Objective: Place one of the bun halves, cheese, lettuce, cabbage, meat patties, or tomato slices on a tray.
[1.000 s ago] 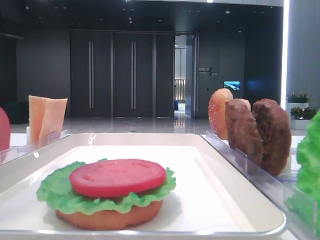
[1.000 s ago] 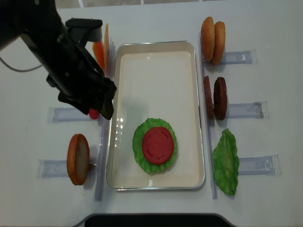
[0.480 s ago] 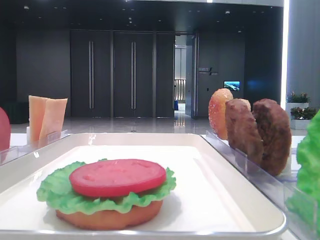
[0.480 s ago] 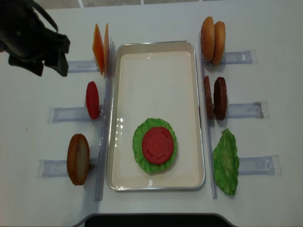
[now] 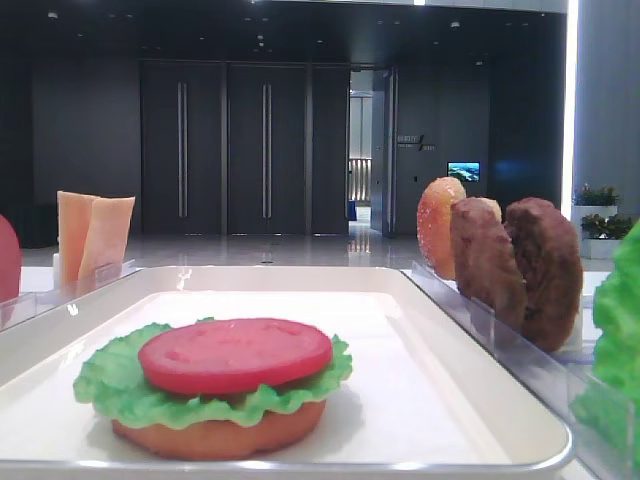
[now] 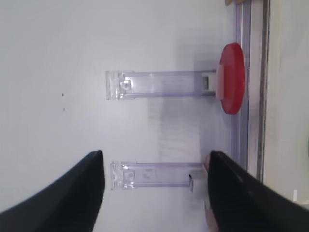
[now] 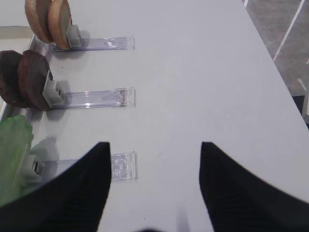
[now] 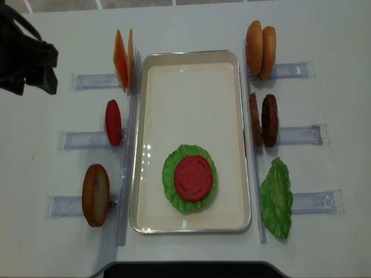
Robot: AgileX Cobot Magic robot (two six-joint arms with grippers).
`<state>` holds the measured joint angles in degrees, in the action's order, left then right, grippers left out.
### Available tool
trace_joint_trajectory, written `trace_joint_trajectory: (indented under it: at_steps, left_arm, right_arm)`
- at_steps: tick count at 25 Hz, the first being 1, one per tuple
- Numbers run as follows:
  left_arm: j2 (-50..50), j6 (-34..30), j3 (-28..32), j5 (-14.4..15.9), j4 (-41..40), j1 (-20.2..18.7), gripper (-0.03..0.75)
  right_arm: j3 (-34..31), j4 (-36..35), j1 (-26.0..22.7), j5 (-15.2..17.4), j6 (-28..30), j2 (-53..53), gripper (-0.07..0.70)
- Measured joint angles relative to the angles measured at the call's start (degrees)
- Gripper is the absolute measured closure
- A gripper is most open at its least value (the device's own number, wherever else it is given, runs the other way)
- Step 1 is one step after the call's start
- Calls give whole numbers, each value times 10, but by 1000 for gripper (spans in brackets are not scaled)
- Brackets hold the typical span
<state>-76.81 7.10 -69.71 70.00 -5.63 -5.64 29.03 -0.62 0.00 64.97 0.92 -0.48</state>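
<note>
On the white tray (image 8: pixel 191 87) lies a stack: a bun half (image 5: pixel 220 436), a lettuce leaf (image 8: pixel 169 174) and on top a tomato slice (image 8: pixel 193 178). Another tomato slice (image 8: pixel 113 123) stands in a holder left of the tray, with cheese (image 8: pixel 123 65) behind it and a bun half (image 8: pixel 95 194) in front. Right of the tray stand two bun halves (image 8: pixel 261 41), two meat patties (image 8: pixel 264 120) and a lettuce leaf (image 8: pixel 276 198). My left gripper (image 6: pixel 155 163) is open and empty, far left of the tray. My right gripper (image 7: pixel 154 147) is open and empty over bare table.
Clear plastic holders (image 8: pixel 87 139) lie in rows on both sides of the tray. One holder (image 6: pixel 154 174) shows between my left fingertips. My left arm (image 8: pixel 26 58) hangs over the far left corner. The table's right edge (image 7: pixel 277 72) shows in the right wrist view.
My left arm has drawn back from beside the tray to the far left corner, uncovering the standing tomato slice. The food has not moved.
</note>
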Motion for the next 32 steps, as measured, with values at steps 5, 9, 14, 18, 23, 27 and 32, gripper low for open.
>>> trace_joint_trajectory:
  at_steps: [5, 9, 14, 18, 23, 27, 32]
  left_arm:
    - [92, 0, 67, 3, 0, 0, 202]
    - [181, 0, 122, 7, 1, 0, 202]
    - [292, -1, 192, 10, 14, 0, 202]
    - [387, -1, 245, 11, 16, 0, 202]
    - [505, -44, 304, 15, 31, 0, 202]
    - [581, -55, 342, 14, 34, 0, 202]
    - [667, -111, 391, -10, 56, 0, 202]
  right_arm:
    - [0, 0, 0, 0, 0, 0, 239]
    - [0, 0, 0, 0, 0, 0, 239]
    - [0, 0, 0, 0, 0, 0, 239]
    - [0, 0, 0, 0, 0, 0, 239]
    - [0, 0, 0, 0, 0, 0, 239]
    - [0, 0, 0, 0, 0, 0, 239]
    - [0, 0, 0, 0, 0, 0, 239]
